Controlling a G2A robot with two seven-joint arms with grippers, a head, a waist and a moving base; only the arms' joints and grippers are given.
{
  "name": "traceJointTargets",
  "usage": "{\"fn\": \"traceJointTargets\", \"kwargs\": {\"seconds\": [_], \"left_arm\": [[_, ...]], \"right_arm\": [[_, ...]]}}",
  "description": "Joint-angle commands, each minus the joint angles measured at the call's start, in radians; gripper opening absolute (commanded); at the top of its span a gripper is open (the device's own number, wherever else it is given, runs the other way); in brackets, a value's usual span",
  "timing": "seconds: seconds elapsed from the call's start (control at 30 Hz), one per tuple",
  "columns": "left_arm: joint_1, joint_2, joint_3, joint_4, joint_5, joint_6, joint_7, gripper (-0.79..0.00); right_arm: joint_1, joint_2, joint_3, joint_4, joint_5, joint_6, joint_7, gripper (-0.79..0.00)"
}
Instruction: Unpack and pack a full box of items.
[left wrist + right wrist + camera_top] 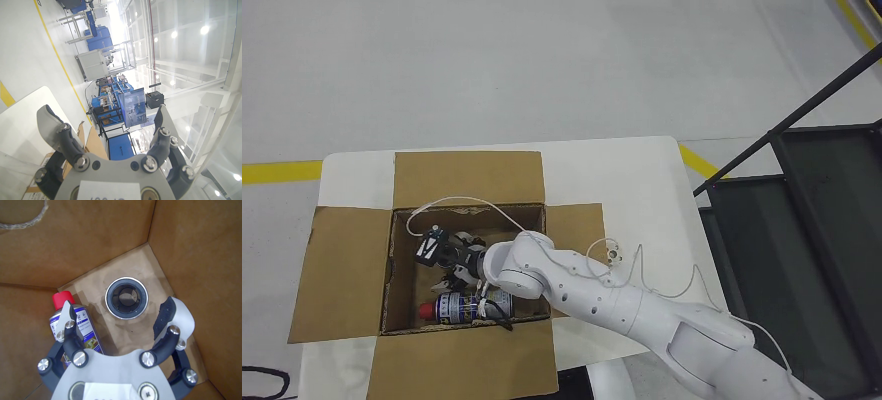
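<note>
An open cardboard box (352, 270) sits on the white table (622, 170). My right gripper (119, 308) hangs inside the box (189, 247), open and holding nothing, just above a black ring-shaped part (126, 297) with a metal rim on the box floor. A blue spray can (83, 323) with a red cap lies beside one of its fingers (66, 315). From above, the right gripper (442, 252) is in the box's left half and the spray can (457, 305) lies near the front wall. My left gripper (105, 117) is open, pointing up toward the room.
The box's flaps (467, 178) are folded out on all sides. A white cable (467, 205) loops over the back flap. A dark metal frame (802, 210) stands to the table's right. A labelled carton (47, 162) lies by the table corner in the left wrist view.
</note>
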Motion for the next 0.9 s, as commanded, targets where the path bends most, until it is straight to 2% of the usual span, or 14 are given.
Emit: {"fn": "traceJointTargets", "kwargs": {"seconds": [0.0, 0.7, 0.83, 0.87], "left_arm": [[0.0, 0.0, 0.0, 0.0, 0.0, 0.0, 0.0, 0.0], [0.0, 0.0, 0.0, 0.0, 0.0, 0.0, 0.0, 0.0], [0.0, 0.0, 0.0, 0.0, 0.0, 0.0, 0.0, 0.0], [0.0, 0.0, 0.0, 0.0, 0.0, 0.0, 0.0, 0.0]], "right_arm": [[0.003, -0.006, -0.001, 0.008, -0.009, 0.003, -0.006, -0.034], [0.007, -0.056, -0.006, 0.085, -0.109, 0.032, -0.039, -0.111], [0.002, -0.063, -0.003, 0.09, -0.122, 0.032, -0.043, -0.172], [0.001, -0.065, -0.002, 0.092, -0.125, 0.031, -0.044, -0.212]]}}
